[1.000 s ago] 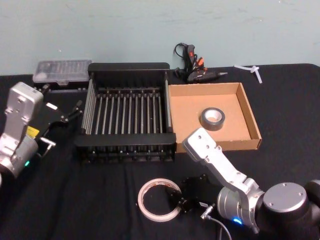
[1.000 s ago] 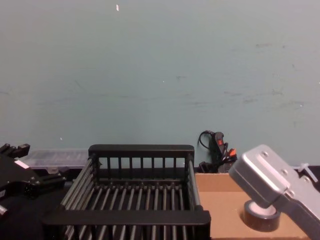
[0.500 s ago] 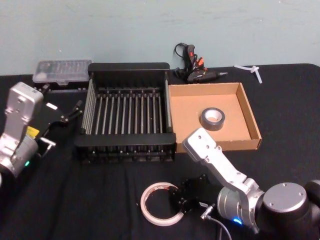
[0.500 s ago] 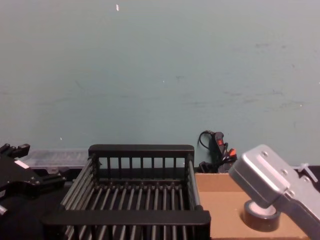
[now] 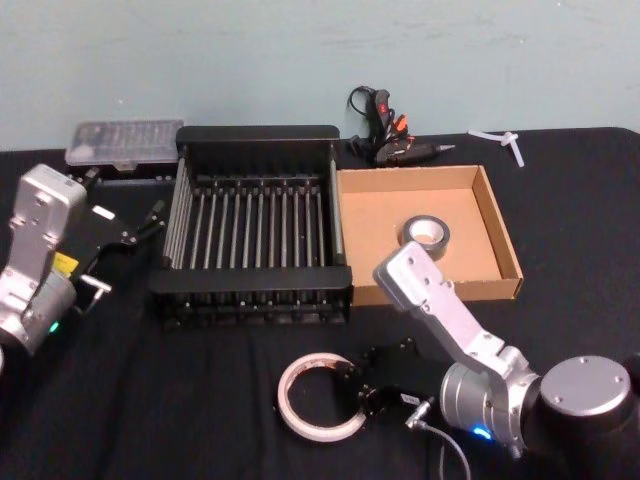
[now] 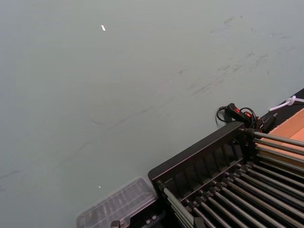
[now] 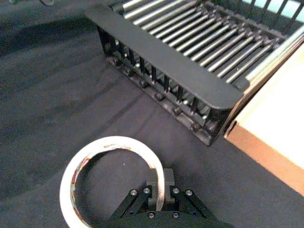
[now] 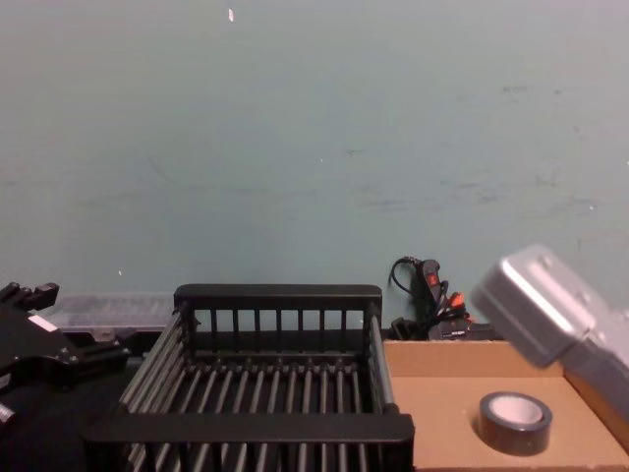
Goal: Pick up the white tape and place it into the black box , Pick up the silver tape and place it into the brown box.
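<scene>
The right gripper [image 7: 159, 192] pinches the wall of the white tape [image 7: 110, 178], just in front of the black box [image 5: 258, 225]; lift it straight, keeping the roll level.

Clear plastic case [image 5: 124, 143] far left on black table [image 5: 580, 220]; glue gun [image 5: 392, 140], white zip tie [image 5: 500, 140] at back.

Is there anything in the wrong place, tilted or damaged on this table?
Nothing looks damaged or spilled. The silver tape lies flat in the brown box, and the black box stands square. The white tape is on the table in front of it, its rim between the fingers of the right pincer. The left pincer is parked beside the black box.
</scene>
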Tool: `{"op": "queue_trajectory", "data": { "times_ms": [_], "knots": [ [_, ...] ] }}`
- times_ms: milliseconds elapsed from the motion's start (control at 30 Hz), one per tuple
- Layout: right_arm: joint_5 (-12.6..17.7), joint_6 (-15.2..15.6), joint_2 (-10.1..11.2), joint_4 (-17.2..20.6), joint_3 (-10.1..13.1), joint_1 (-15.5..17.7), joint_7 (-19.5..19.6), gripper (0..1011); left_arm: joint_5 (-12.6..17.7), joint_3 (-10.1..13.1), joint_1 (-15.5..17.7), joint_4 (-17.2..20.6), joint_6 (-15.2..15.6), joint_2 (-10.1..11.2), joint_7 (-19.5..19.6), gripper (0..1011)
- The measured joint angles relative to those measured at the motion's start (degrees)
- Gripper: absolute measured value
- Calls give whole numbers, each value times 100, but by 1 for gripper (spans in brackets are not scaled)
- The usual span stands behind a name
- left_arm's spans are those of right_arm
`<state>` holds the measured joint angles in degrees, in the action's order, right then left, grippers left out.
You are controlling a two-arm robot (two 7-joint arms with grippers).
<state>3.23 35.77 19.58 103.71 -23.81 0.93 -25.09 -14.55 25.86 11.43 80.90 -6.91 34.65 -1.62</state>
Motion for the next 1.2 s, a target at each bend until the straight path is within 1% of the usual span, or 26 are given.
{"op": "queue_trajectory", "data": {
  "times_ms": [267, 500, 733, 933, 1200],
  "knots": [
    [163, -154, 99, 226, 96, -39, -2, 98, 0, 0, 0, 0, 0, 0, 0, 1001],
    [338, -298, 180, 439, 182, -165, -24, 99, 0, 0, 0, 0, 0, 0, 0, 1001],
    [459, -406, 239, 517, 199, -323, -46, 98, 0, 0, 0, 0, 0, 0, 0, 1001],
    [515, -490, 229, 488, 206, -484, 20, 98, 0, 0, 0, 0, 0, 0, 0, 1001],
    [516, -678, 119, 215, 173, -855, 228, 98, 0, 0, 0, 0, 0, 0, 0, 1001]
  ]
}}
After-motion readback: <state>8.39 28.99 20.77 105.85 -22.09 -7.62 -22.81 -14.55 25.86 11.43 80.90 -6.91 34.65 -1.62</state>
